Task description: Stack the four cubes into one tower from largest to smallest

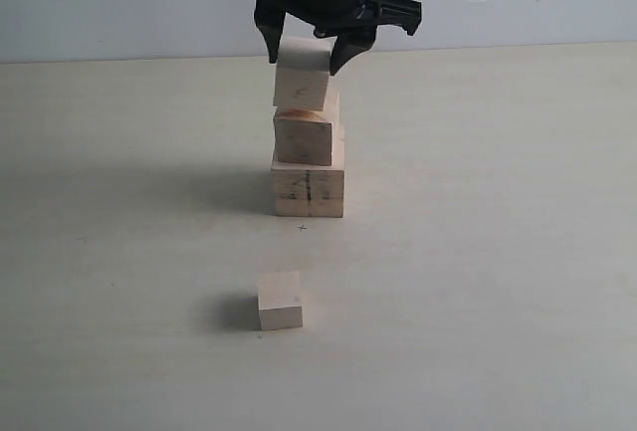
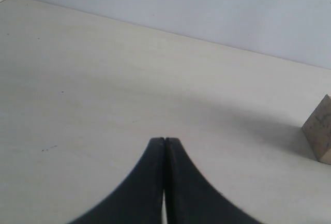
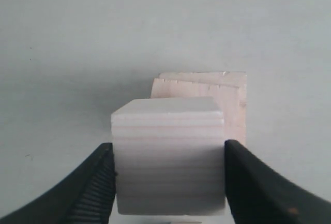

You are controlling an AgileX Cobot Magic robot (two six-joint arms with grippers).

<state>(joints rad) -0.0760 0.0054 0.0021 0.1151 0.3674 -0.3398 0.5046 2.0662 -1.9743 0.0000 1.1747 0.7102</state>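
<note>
Two cubes stand stacked, biggest cube (image 1: 309, 190) under second cube (image 1: 304, 138), and the right gripper (image 1: 307, 58), fingers clamped on the third cube (image 1: 303, 77), holds it slightly tilted directly over them, touching or nearly so; the left gripper (image 2: 164, 141) has its fingers pressed together.

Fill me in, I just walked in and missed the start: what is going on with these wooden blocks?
The right gripper clasps the third cube from above, at the top of a two-cube stack: the second cube sits on the largest cube. The held cube looks slightly tilted, and I cannot tell whether it rests fully there. The smallest cube lies alone on the table in front of the stack. The left gripper is shut, empty, away from the stack.
</note>
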